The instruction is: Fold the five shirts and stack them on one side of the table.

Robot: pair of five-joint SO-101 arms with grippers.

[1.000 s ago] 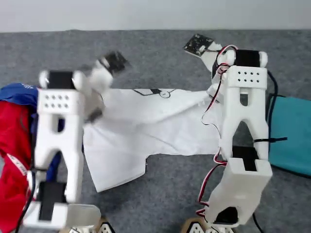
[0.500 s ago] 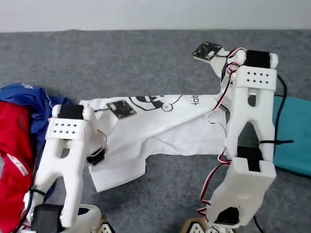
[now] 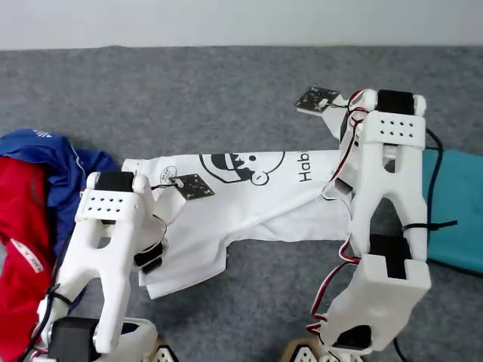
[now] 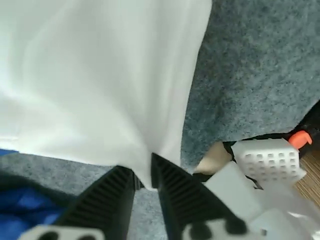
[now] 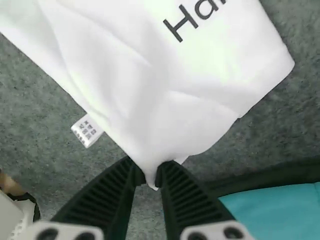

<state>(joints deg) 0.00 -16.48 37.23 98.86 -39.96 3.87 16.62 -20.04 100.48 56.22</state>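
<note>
White shirt (image 3: 249,204) lay spread across the middle of the grey worktop (image 3: 189,90). Left gripper (image 4: 142,182) was pinching its edge, and right gripper (image 5: 150,180) was pinching a corner. Red shirt (image 3: 19,226) and blue shirt (image 3: 68,162) sat bunched at the left edge, teal shirt (image 3: 460,211) at the right, both ends cut off. Left arm (image 3: 113,249) and right arm (image 3: 385,196) covered parts of the white shirt.

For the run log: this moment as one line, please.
step: folding white shirt | left gripper: shut on white shirt | right gripper: shut on white shirt | red shirt, blue shirt: heaped left | teal shirt: right
</note>
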